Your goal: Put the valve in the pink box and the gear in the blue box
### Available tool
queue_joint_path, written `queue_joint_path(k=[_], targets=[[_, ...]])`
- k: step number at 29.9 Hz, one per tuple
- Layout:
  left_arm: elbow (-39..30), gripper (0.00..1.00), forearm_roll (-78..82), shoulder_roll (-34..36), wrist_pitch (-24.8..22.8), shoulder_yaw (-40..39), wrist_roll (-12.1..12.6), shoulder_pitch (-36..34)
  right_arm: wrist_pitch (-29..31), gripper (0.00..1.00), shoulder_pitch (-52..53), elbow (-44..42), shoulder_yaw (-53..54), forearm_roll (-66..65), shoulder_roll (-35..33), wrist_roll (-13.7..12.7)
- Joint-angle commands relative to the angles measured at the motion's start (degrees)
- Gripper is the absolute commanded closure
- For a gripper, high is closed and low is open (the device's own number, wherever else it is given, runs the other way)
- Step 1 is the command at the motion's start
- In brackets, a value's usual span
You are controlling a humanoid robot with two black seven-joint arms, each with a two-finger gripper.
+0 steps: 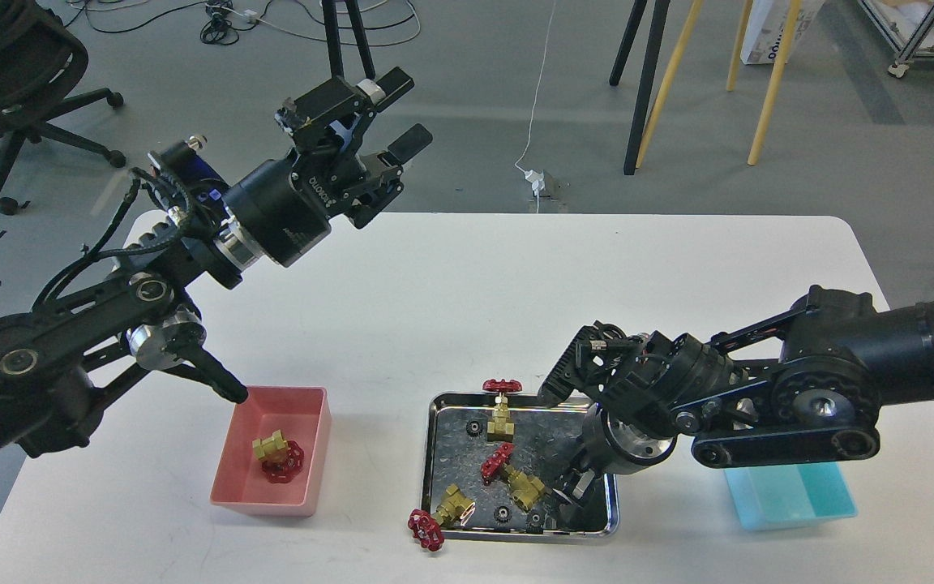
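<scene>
One valve (278, 456), brass body with a red handwheel, lies inside the pink box (314, 454), which stands on the white table (451, 308) at the near left. Three more valves sit at the steel tray (437, 454) in the centre: one upright at the tray's far edge (501, 405) with its handwheel above the rim, one lying in the middle of the tray (516, 477), and one at the near left corner (444, 513), its body on the tray and its red wheel hanging over the rim onto the table. Small black gears lie on the tray floor, among them one near the far left (474, 427) and one near the front (503, 513); a further dark piece at the front rim is too small to identify.

The right gripper (572, 493) points down into the right half of the tray, beside the middle valve; it is seen end-on and dark, so whether its fingers are spread or closed cannot be told. The right arm crosses above the blue box (791, 495), which stands at the near right of the table, partly hidden by the arm.

The left gripper (398, 113) is raised high above the table's far left edge, its fingers spread apart and holding nothing.
</scene>
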Motion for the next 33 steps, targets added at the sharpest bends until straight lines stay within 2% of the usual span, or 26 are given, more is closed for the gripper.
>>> queue_joint_path(k=[1,8,33], targets=[[0.1,0.28,0.0,0.0,0.0,0.0,0.0,0.1,0.0,0.45,-0.2,-1.5,-0.6,0.0,1.4,-0.1],[0.1,0.27,0.0,0.0,0.0,0.0,0.0,1.0,0.0,0.45,-1.4,-4.0,-0.9,0.0,5.2,-0.1],[0.8,0.25,0.0,-0.4,0.0,0.0,0.0,1.8,0.0,0.45,-3.9,-6.0,-2.4,0.1,6.1,-0.2]])
